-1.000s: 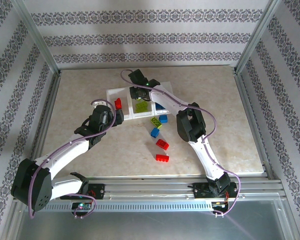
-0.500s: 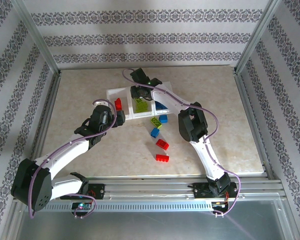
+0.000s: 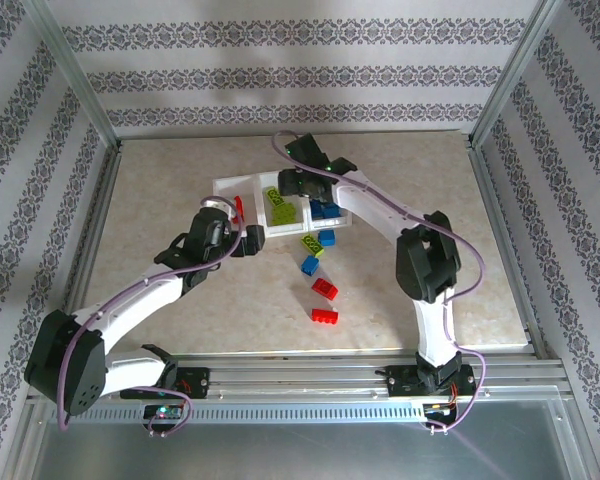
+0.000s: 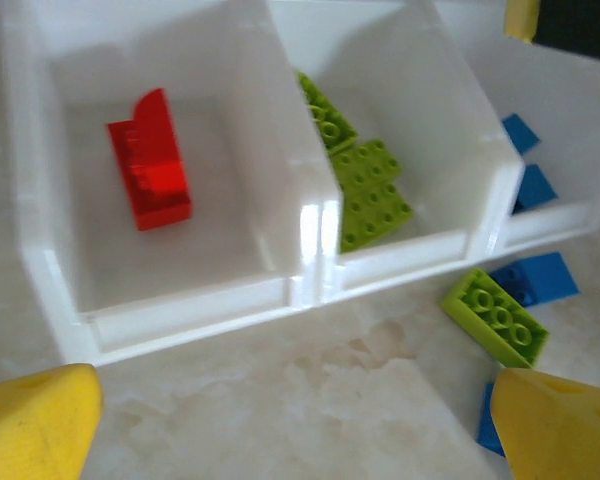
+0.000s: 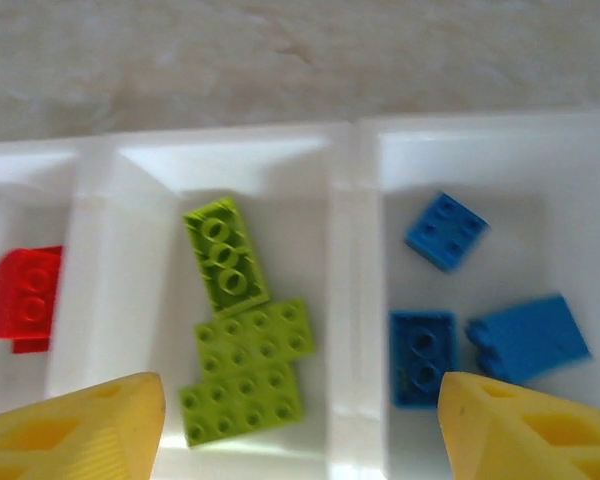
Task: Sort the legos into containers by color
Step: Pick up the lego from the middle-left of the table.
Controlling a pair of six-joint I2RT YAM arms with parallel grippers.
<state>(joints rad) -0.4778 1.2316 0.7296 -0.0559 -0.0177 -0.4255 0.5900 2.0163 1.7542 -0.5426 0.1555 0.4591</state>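
Note:
The white three-bin tray [image 3: 226, 187] lies at mid-table. Its left bin holds a red lego [image 4: 150, 172], the middle bin three lime green legos [image 5: 240, 340], the right bin three blue legos [image 5: 445, 230]. My right gripper [image 3: 302, 188] hovers open over the wall between the middle and right bins, its yellow fingers [image 5: 75, 430] apart and empty. My left gripper [image 3: 246, 240] is open just in front of the tray's near wall [image 4: 190, 315], with bare table between its fingers [image 4: 35, 420]. A loose green lego [image 4: 495, 317] and a blue one [image 4: 540, 278] lie by the tray's near right corner.
More loose legos lie on the table in front of the tray: a blue one [image 3: 308, 265] and two red ones [image 3: 324, 289] [image 3: 325, 317]. A metal frame and rail border the table [image 3: 160, 190] on all sides.
My right gripper has shifted right from over the middle bin, uncovering the green legos, and its elbow has swung right. My left gripper has edged right along the tray's near wall.

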